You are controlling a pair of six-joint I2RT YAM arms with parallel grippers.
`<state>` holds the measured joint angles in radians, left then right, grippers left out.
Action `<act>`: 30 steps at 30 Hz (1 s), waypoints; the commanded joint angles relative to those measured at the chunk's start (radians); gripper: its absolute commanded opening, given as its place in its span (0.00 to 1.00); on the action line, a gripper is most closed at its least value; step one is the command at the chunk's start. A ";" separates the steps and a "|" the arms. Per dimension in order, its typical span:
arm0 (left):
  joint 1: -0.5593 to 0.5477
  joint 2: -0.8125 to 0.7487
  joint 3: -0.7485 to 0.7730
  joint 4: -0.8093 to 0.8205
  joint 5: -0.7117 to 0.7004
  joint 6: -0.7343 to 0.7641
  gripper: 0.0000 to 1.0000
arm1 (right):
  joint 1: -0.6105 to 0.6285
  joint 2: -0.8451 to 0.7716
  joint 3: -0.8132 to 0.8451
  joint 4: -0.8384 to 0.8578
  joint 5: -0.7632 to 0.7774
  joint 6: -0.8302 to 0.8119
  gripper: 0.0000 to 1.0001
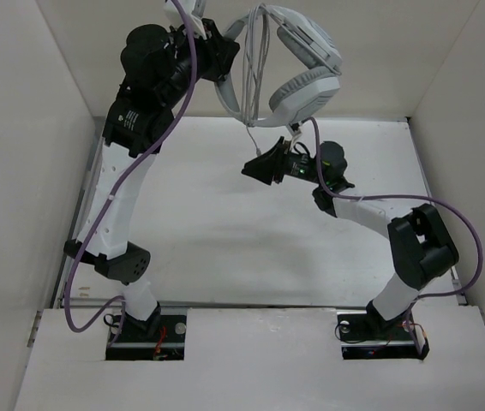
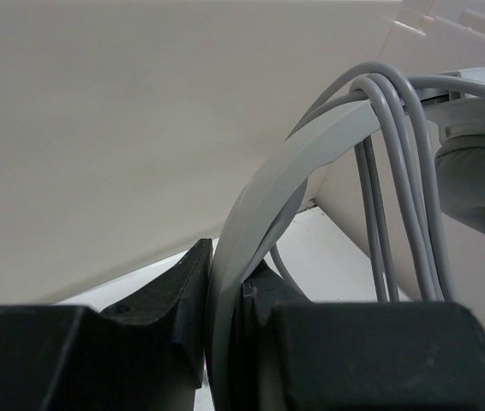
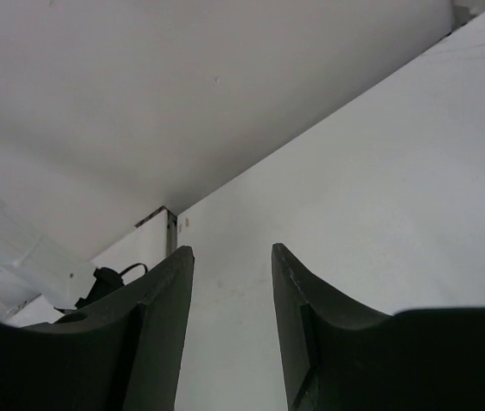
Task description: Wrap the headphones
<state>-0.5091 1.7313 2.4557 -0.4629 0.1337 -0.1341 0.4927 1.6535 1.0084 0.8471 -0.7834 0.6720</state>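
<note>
Hanging from the left pincer (image 2: 225, 278), grey-white headphones (image 1: 307, 86) carry looped cord (image 2: 411, 188)

Robot lab cell, plain white walls (image 1: 20, 128), table (image 1: 225, 244)

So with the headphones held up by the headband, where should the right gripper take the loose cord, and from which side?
Probably the cord strands hanging below the headband, coming up from beneath. The left gripper clamps the headphones aloft, so the strands drop straight down, and the open right gripper sits under them.
</note>
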 commanded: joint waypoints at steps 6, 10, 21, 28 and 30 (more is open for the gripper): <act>-0.001 -0.078 -0.003 0.132 0.021 -0.062 0.01 | -0.183 0.002 0.128 0.029 0.036 -0.084 0.48; -0.021 -0.070 -0.003 0.132 0.024 -0.052 0.01 | -0.228 -0.023 0.163 -0.028 0.041 -0.169 0.48; -0.076 -0.059 0.014 0.125 0.030 -0.025 0.01 | -0.245 -0.026 0.251 -0.114 0.035 -0.215 0.51; -0.075 -0.070 0.009 0.122 0.032 -0.024 0.01 | -0.147 -0.011 0.257 -0.073 -0.022 -0.123 0.50; -0.067 -0.073 0.008 0.122 0.035 -0.028 0.01 | -0.133 -0.011 0.257 -0.048 -0.046 -0.080 0.50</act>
<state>-0.5865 1.7287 2.4348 -0.4606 0.1596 -0.1192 0.3382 1.6562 1.2243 0.7261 -0.7765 0.5297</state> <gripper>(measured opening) 0.142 0.500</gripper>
